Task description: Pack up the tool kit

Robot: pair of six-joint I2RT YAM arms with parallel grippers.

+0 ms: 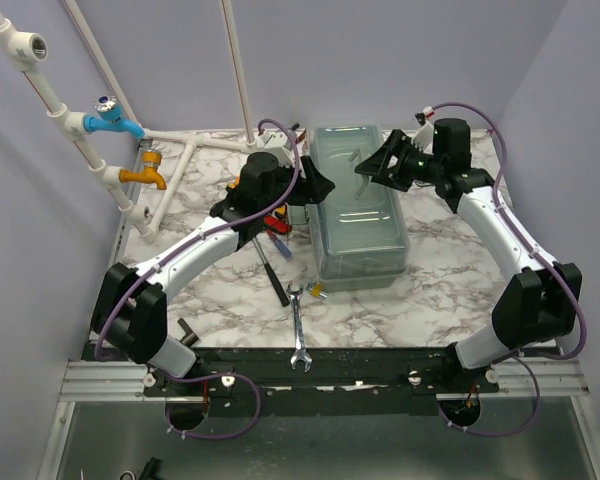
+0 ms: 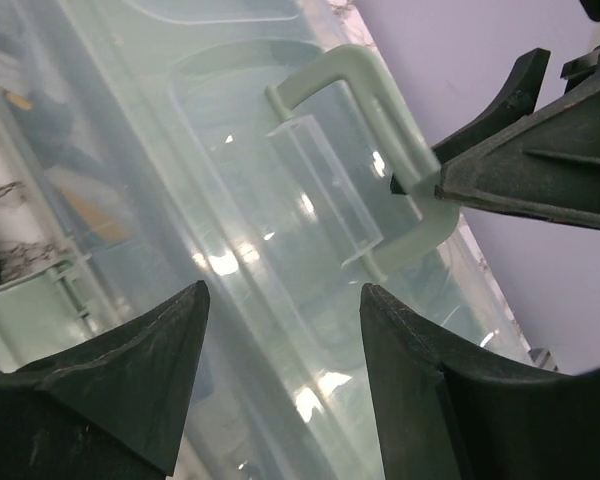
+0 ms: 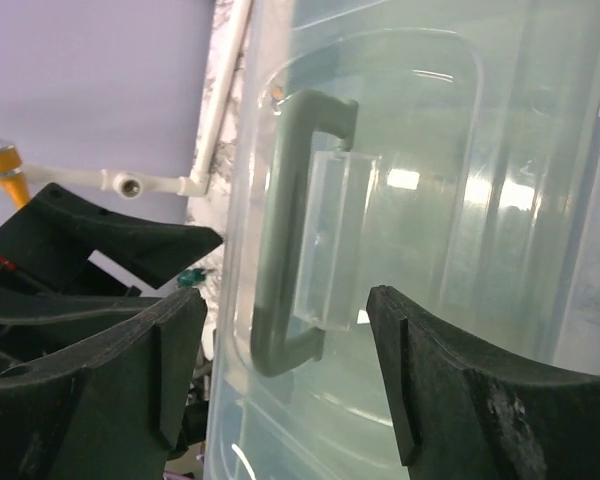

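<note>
At the desk's [image 1: 430, 290] near edge, about 7 o'clock from the toolbox [image 1: 365, 240], a wrench [image 1: 298, 325] lies loose. Just past it lies a screwdriver [image 1: 271, 268], and red-handled pliers [image 1: 275, 222] sit at the box's 9 o'clock under the left arm. The box stands mid-desk with its long side running near to far. Its clear lid [image 2: 230, 200] looks down, and dim dark and orange shapes show through it. The left claw [image 2: 280, 300] hangs over the lid from the 9 o'clock side, fingers apart and holding nothing. The right claw [image 3: 285, 300] comes in from 2 o'clock, also spread and empty. One of its tips sits right at the handle [image 3: 278, 200], though I cannot tell whether it touches. With tools out on the desk and the lid shut, the step in hand looks like getting the box open, so packing seems only partly done. Next, one claw probably needs to catch the handle or lid edge and lift it on its hinge. The other should steady the box or keep clear, since both claws crowd the same handle and could knock together.
</note>
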